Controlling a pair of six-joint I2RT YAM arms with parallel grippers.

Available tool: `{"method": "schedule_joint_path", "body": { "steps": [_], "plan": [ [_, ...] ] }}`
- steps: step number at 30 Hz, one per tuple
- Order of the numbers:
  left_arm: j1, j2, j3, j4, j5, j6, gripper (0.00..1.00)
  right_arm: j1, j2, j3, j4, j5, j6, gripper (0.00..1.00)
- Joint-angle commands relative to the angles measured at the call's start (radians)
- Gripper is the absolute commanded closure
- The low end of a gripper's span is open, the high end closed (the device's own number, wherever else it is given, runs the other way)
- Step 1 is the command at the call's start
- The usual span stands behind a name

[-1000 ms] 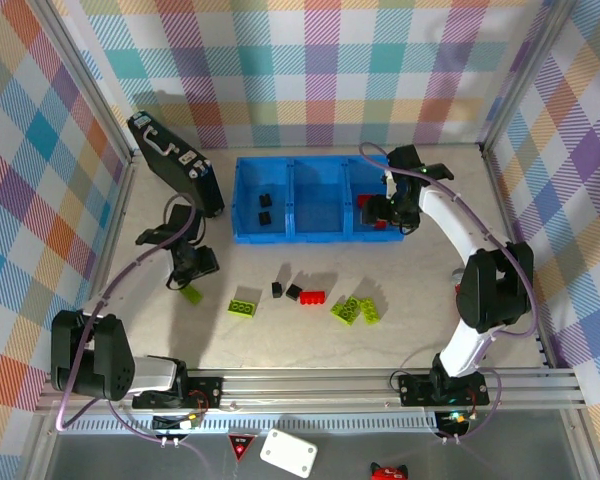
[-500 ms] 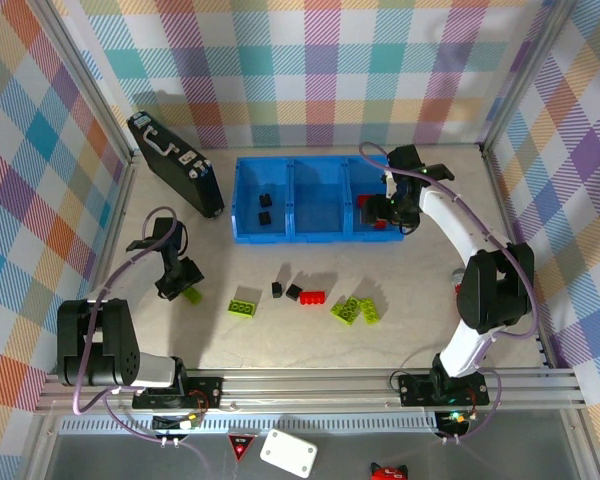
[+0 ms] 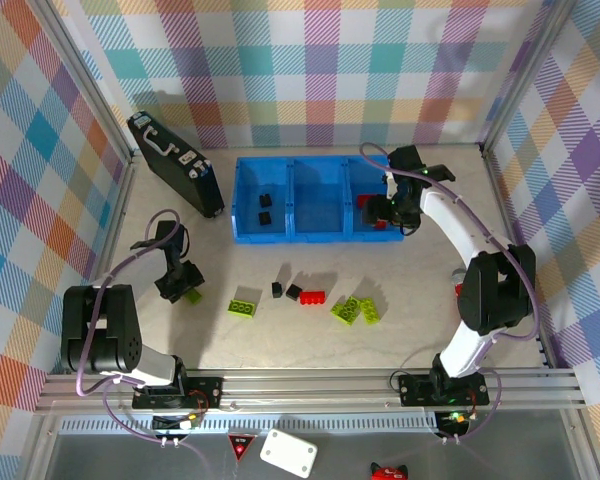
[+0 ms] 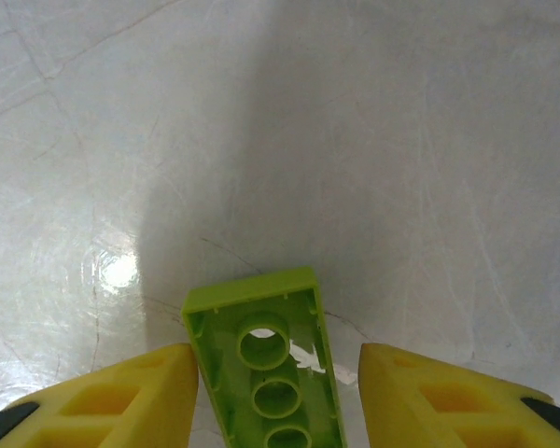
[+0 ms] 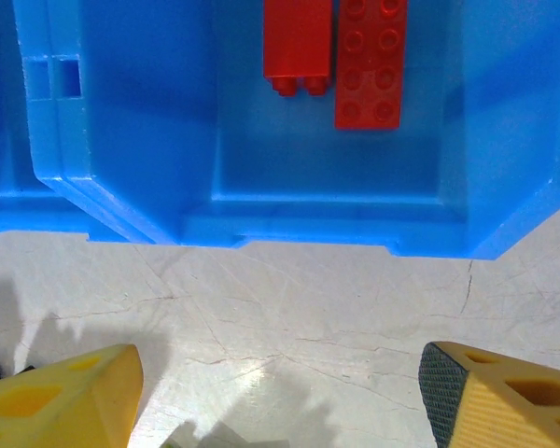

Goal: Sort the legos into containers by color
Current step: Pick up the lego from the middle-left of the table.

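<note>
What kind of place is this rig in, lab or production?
Likely a lab test cell: plaid backdrop walls box in the table, arms bolt to an aluminium rail, toy legos lie by a blue tray.

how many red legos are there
3. Two lie together in the tray's right compartment; the third is on the table beside a black brick. The right arm may hide more.

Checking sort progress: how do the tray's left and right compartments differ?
The left compartment holds two black bricks; the right compartment holds red bricks. The black ones lie apart; the red ones lie side by side, one tipped on its side. The right hand hangs at the right compartment's near wall, not the left's. Both are oblong, open-topped, blue.
</note>
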Motion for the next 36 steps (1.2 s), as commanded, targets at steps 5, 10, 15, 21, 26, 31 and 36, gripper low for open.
{"method": "schedule_joint_path", "body": {
  "steps": [5, 10, 15, 21, 26, 31, 36],
  "plan": [
    [0.013, 0.024, -0.028, 0.013, -0.017, 0.014, 0.54, 0.004, -0.03, -0.014, -0.01, 0.003, -0.012, 0.21],
    [0.013, 0.025, -0.03, 0.025, -0.008, 0.016, 0.58, 0.004, -0.031, -0.019, -0.007, 0.002, -0.013, 0.21],
    [0.013, 0.024, -0.029, 0.024, -0.004, 0.021, 0.62, 0.004, -0.028, -0.022, -0.008, 0.002, -0.012, 0.21],
    [0.013, 0.019, -0.024, 0.019, 0.001, 0.034, 0.66, 0.004, -0.031, -0.021, -0.007, -0.001, -0.012, 0.21],
    [0.013, -0.002, -0.022, 0.01, 0.019, 0.047, 0.67, 0.004, -0.034, -0.022, -0.01, 0.001, -0.013, 0.21],
    [-0.002, -0.048, 0.001, -0.009, 0.038, 0.072, 0.68, 0.004, -0.037, -0.025, -0.014, 0.001, -0.015, 0.21],
    [-0.042, -0.077, 0.074, -0.064, 0.017, 0.085, 0.68, 0.003, -0.049, -0.033, -0.016, 0.002, -0.011, 0.21]
  ]
}}
